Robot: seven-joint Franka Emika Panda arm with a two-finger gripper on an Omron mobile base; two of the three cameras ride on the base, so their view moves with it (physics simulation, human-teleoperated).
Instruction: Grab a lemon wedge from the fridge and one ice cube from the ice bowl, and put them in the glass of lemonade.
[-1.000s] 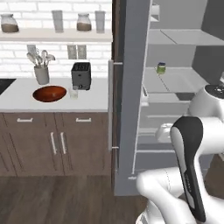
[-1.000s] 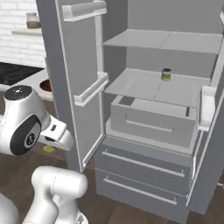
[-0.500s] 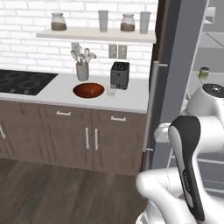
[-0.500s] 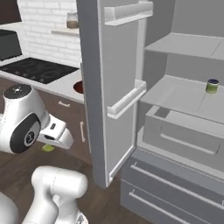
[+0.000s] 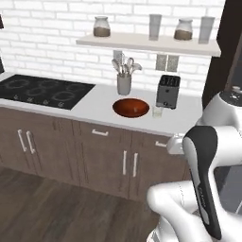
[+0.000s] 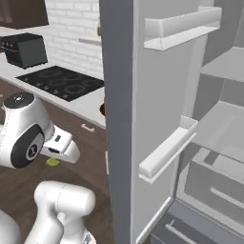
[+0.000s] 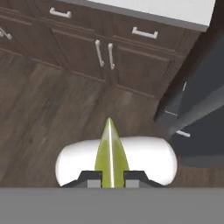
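Wood floor open below, end effector clamping lemon wedge

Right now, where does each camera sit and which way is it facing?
Left base view: behind the arm's left, facing the counter with ice bowl and toaster; white arm lower right.
Right base view: behind its right, facing the open fridge; arm lower left.
Hand view: looks floorward along the gripper, shut on the lemon wedge.
Right base and hand views share the wedge.

One ice bowl, one toaster, two jars, two tall glasses.
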